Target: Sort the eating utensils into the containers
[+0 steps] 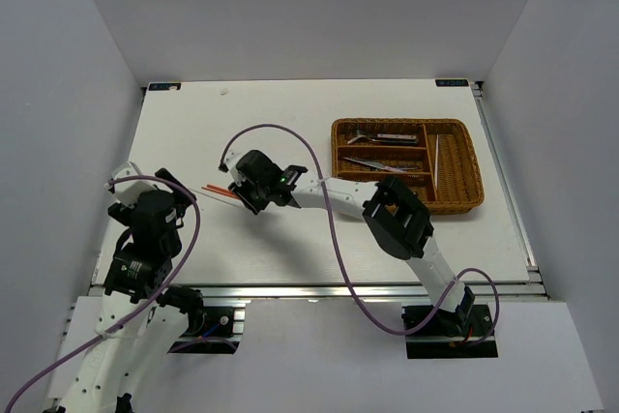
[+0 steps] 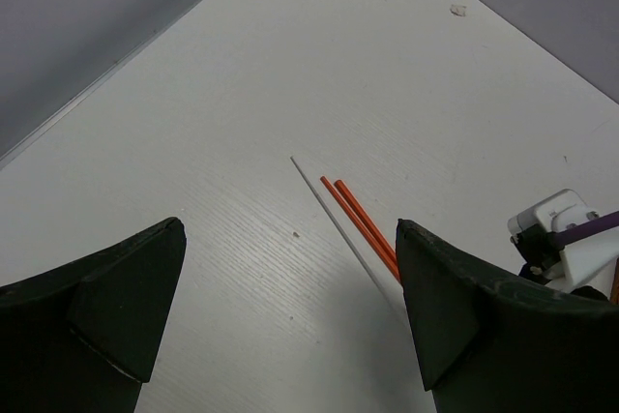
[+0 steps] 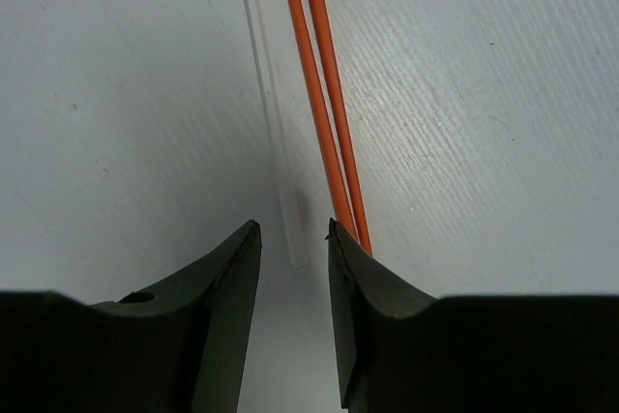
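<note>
Finishing the sort: three chopsticks out, the rest binned
I judge the job mostly done: metal utensils (image 1: 385,138) lie in the long sections of the brown woven wicker tray (image 1: 477,171), at 2 o'clock on the table (image 1: 290,123), and a pale stick (image 1: 436,157) rests in its narrow cross section. Left over are two orange chopsticks (image 3: 319,94) and one white chopstick (image 3: 276,142), thin, straight, smooth rods lying side by side on the matt, faintly grained top at 9 o'clock from centre. My right gripper (image 3: 293,239) is released, its dark wedge fingers narrowly parted astride the white chopstick's end, with the orange pair at its 3 o'clock. My left gripper (image 2: 290,229) gapes wide, grasping nothing
</note>
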You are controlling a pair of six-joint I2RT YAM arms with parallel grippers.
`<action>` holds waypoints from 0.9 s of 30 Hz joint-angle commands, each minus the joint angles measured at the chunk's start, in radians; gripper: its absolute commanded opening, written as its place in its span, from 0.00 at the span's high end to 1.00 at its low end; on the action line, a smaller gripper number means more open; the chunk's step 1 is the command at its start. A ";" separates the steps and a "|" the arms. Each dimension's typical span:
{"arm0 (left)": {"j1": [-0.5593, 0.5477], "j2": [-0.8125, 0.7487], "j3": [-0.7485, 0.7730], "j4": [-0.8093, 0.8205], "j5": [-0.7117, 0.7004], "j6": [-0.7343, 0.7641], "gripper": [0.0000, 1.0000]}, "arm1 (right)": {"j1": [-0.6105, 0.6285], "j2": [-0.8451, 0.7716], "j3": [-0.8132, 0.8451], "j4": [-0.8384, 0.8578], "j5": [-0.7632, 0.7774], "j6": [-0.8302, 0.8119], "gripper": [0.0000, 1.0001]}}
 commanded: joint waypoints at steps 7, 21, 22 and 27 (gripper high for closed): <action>-0.004 0.014 0.016 -0.008 -0.006 0.001 0.02 | 0.010 0.079 0.077 -0.035 -0.048 -0.028 0.59; -0.004 0.014 0.014 -0.008 -0.007 0.001 0.02 | 0.040 0.183 0.097 -0.117 -0.050 -0.062 0.76; -0.004 0.013 0.014 -0.008 -0.007 0.001 0.02 | 0.046 0.183 0.090 -0.115 -0.060 -0.056 0.79; -0.005 0.013 0.014 -0.009 -0.011 0.000 0.02 | 0.080 0.142 0.051 -0.095 -0.152 -0.025 1.00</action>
